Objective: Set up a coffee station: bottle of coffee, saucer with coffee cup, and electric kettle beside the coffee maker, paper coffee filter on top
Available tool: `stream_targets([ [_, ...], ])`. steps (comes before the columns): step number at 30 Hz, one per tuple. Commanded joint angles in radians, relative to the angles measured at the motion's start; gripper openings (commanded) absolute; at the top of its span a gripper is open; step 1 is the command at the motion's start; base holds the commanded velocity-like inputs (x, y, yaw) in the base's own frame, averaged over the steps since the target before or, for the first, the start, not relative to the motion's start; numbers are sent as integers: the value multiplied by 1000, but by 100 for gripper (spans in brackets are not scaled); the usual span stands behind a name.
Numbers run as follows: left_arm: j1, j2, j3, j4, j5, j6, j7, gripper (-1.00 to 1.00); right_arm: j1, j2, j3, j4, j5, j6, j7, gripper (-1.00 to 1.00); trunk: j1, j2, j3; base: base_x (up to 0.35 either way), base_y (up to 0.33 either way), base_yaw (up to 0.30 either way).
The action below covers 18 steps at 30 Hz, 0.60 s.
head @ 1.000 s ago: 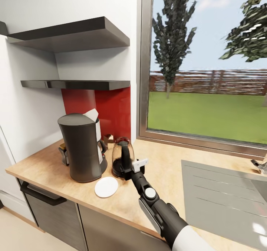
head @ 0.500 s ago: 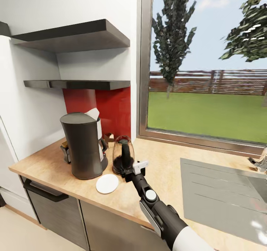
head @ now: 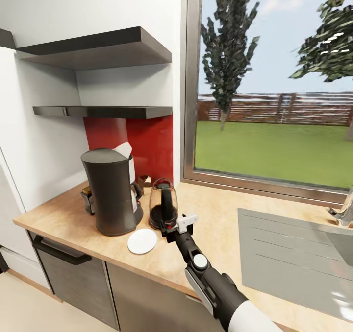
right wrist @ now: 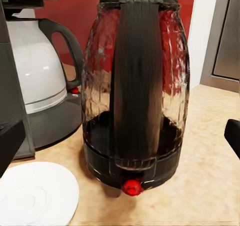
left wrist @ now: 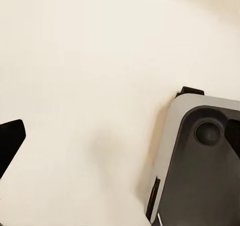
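Since the electric kettle [head: 162, 207] is already parked right beside the coffee maker [head: 112, 191] on the desk [head: 220, 224], I'd say that part of the setup is basically done. The right hand [head: 177, 227] hovers just off the kettle's handle side, fingers spread wide with nothing between them. In the right wrist view the kettle [right wrist: 136, 91] stands dead centre, upright, its black handle facing the camera and the little red detail at the base, with a dark fingertip [right wrist: 232, 136] off to each side and clear of the glass. So it reads to me like a let-go, or a lining-up, not a grip.

The saucer [head: 142, 241] lies flat on the desk just in front of the coffee maker and close to the kettle, and it's bare, no cup on it. That's probably the obvious gap: the coffee cup has to land there, which explains why the saucer is out front where an arm can reach it.

Something white and pointed pokes up behind the coffee maker's top, likely the paper coffee filter [head: 122, 151]. There's a small dark thing with a gold bit tucked behind the maker on its far left, maybe the bottle of coffee [head: 86, 198], too hidden to be sure. The kitchen shelf [head: 103, 111] above looks bare.

Left hand, can't tell: its wrist view is pale floor and a grey moulded part.
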Motion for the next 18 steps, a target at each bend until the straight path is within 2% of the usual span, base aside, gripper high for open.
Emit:
stream_targets([
  [1, 1, 1, 3, -2, 5, -1, -1, 100, -1, 0, 5, 11, -10, -6, -6, 100, 0, -1, -1, 0, 0, 0],
  [6, 1, 1, 4, -2, 5, -1, -1, 100, -1, 0, 4, 38, -11, -23, -6, 100, 0, -1, 2, 0, 0, -142],
  [13, 1, 1, 4, -2, 5, -1, -1, 100, 1, 0, 4, 42, -13, -42, -6, 100, 0, -1, 5, -1, 0, -276],
  [18, 1, 2, 4, -3, 6, -2, -1, 100, 2, 0, 2, 48, -13, -49, -6, 100, 0, -1, 8, -158, 2, -290],
])
